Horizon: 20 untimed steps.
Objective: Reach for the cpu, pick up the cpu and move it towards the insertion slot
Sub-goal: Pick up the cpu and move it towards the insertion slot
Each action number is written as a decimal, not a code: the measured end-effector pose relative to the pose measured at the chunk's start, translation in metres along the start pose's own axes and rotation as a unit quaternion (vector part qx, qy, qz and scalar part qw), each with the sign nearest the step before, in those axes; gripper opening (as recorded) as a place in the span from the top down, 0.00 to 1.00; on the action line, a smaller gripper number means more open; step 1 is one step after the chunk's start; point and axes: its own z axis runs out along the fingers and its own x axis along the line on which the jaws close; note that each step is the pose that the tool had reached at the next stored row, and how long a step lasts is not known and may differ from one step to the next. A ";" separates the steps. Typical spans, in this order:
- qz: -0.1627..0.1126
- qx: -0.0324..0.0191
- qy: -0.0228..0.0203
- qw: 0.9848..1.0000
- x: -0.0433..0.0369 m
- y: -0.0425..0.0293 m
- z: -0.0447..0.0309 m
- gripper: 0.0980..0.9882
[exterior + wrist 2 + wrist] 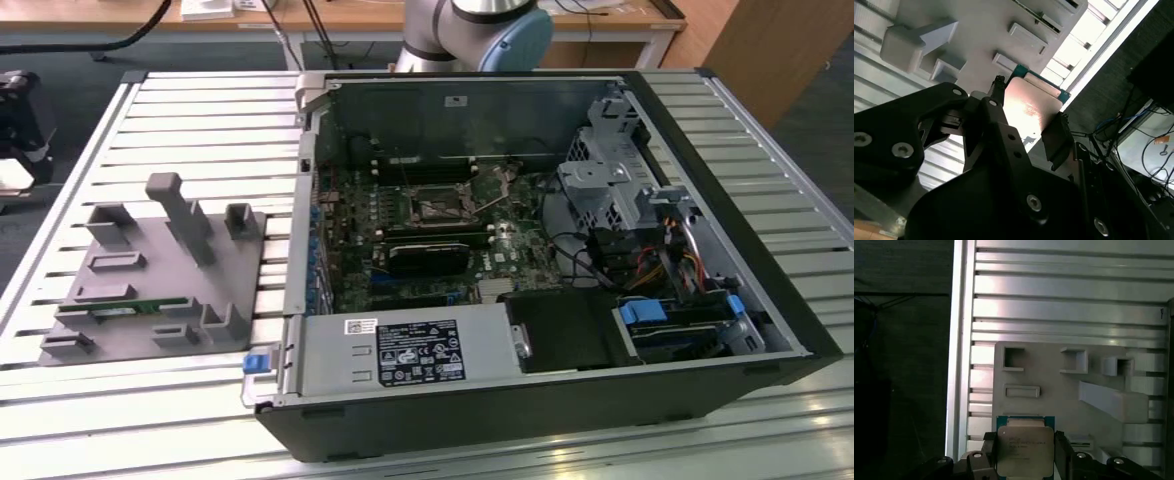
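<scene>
Starting with the exterior view, we find the insertion slot bare inside the computer case, well apart from the grey fixture. In both wrist views the gripper pinches the cpu above that fixture, so we judge the grasp done and the carry not yet.

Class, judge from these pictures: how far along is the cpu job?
Done: reach and pickup look complete. In hand: the gripper clamps the cpu between its jaws, over the grey holder tray. Left: the insertion slot looks unfilled; the cpu is not there yet.
</scene>
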 end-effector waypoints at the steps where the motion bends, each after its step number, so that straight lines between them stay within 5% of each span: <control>1: 0.000 0.000 0.000 1.000 0.0000 0.0001 -0.0053 0.50; 11: 0.000 0.000 0.000 1.000 -0.0012 0.0010 -0.0366 0.50; 20: 0.000 0.000 0.000 1.000 -0.0200 0.0006 -0.0367 0.50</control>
